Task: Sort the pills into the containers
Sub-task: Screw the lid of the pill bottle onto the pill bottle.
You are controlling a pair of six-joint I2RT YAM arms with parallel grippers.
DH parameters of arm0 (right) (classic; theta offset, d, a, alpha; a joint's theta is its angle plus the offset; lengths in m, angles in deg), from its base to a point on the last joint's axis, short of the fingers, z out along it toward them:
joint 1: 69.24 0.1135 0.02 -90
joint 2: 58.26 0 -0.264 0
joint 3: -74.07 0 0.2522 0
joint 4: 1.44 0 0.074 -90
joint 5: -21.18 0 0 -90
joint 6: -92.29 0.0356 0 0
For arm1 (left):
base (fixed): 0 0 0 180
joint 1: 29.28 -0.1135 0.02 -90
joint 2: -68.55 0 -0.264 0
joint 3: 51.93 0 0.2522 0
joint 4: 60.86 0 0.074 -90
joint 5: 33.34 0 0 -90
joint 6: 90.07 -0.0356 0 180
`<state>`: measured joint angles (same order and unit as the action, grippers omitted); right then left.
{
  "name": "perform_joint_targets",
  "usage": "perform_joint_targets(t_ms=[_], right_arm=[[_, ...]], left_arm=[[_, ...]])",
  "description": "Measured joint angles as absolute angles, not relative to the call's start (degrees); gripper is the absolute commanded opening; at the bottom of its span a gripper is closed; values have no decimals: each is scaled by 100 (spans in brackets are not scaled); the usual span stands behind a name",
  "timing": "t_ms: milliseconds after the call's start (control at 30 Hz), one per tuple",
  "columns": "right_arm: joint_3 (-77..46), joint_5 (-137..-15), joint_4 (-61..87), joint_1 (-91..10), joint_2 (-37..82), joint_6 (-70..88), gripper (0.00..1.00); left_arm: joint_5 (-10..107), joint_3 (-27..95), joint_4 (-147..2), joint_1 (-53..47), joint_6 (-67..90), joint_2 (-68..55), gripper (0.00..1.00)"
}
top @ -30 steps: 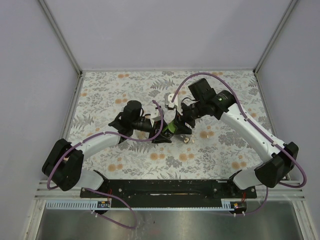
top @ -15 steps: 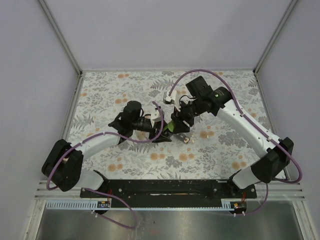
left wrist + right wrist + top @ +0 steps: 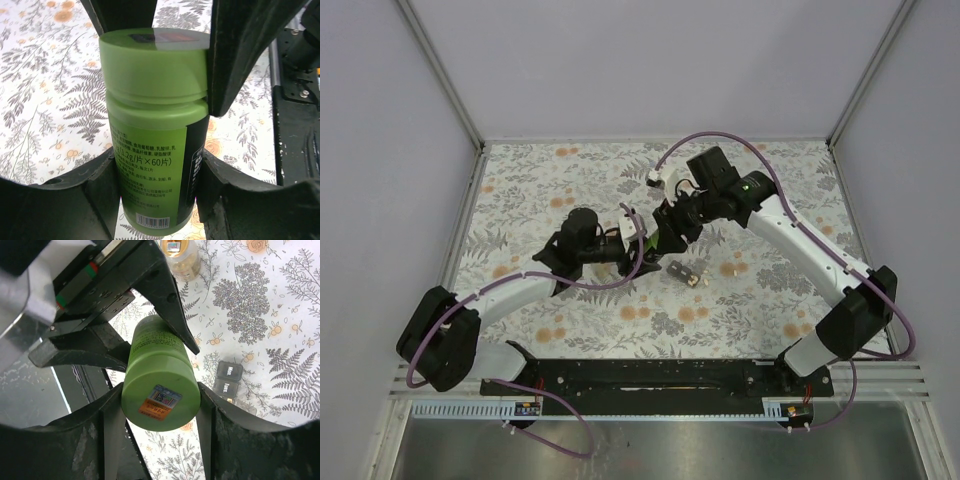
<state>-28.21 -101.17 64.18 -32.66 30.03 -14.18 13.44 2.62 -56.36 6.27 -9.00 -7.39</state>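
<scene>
Two grippers share one green bottle (image 3: 152, 150), held clear of the floral table (image 3: 770, 290) near its middle. The left gripper (image 3: 156, 172) is clamped on the bottle's lower body, one finger pressed to each side of the label. The right gripper (image 3: 159, 402) grasps the cap (image 3: 152, 60) from the opposite end, its fingers tight against both sides, and the cap still sits on the bottle. A pill box (image 3: 227, 377) with lids marked Mon. and Tues. lies on the table just beside the pair, and a small amber jar (image 3: 181, 257) stands farther off. Compared with a second ago, the right arm has swung toward the far left – its wrist sits higher in the overhead view – and both grippers and the bottle have shifted slightly away from the bases. The pill box has not moved.
</scene>
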Motion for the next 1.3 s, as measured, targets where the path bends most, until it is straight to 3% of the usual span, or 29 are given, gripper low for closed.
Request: perform_joint_targets(t_ms=[500, 700, 967, 1300], right_arm=[[-3140, -9822, 6291, -3277, 3670, -227, 83], [-3153, -9831, 6331, -3293, 3703, -37, 92], [-3153, -9840, 6630, -3325, 3357, -760, 96], [-2998, -10467, 6796, -3341, 2085, -2815, 99]], left_arm=[[3318, 182, -5437, 786, -970, -680, 0], [3589, 175, -5166, 767, -1042, -634, 0], [2835, 177, -5138, 574, -1051, -606, 0], [675, 284, -5256, 430, -638, -698, 0]])
